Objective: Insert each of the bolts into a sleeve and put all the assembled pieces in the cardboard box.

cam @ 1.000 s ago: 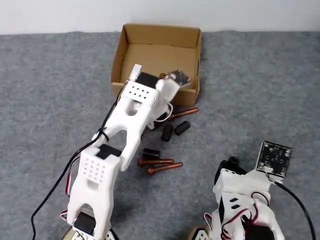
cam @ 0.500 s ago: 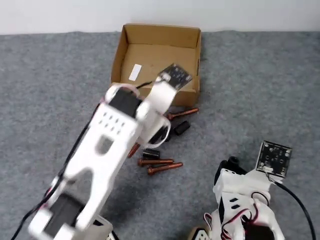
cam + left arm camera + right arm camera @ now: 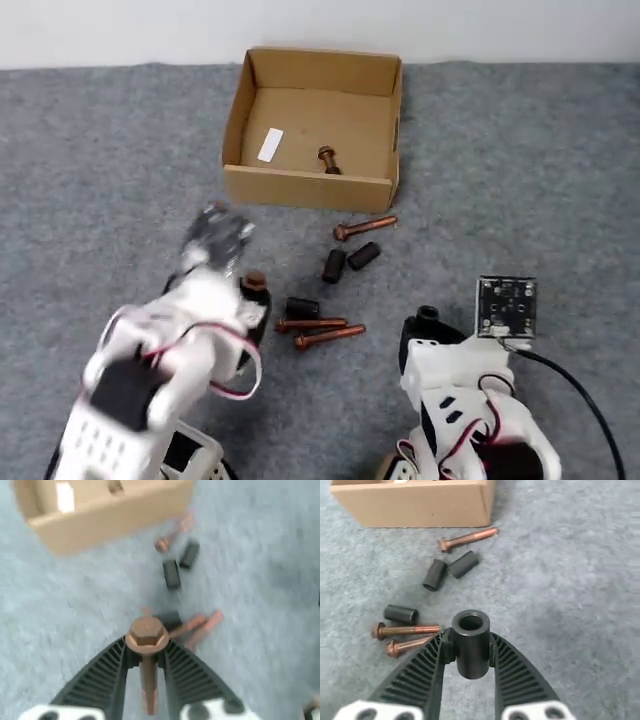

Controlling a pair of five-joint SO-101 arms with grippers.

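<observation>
My left gripper point(image 3: 146, 651) is shut on a copper bolt point(image 3: 146, 636), head pointing away from the wrist; in the high view it point(image 3: 250, 297) hangs over the carpet left of the loose parts. My right gripper point(image 3: 470, 646) is shut on a black sleeve point(image 3: 471, 642), bore facing outward, near the front right point(image 3: 427, 320). One bolt point(image 3: 365, 228) lies just before the cardboard box point(image 3: 305, 187). Two more bolts point(image 3: 312, 324) point(image 3: 330, 335) lie side by side. Three loose sleeves point(image 3: 333, 265) point(image 3: 364, 255) point(image 3: 302, 308) lie between them. A bolt set in a sleeve point(image 3: 327, 160) rests inside the box.
A white label point(image 3: 270, 145) lies on the box floor. Grey carpet point(image 3: 520, 170) stretches open to the right and left of the box. The two arm bases stand at the near edge.
The left arm has drawn back from over the box to the near left, with a bolt in its gripper, uncovering the assembled piece in the box. The right arm has shifted slightly left.
</observation>
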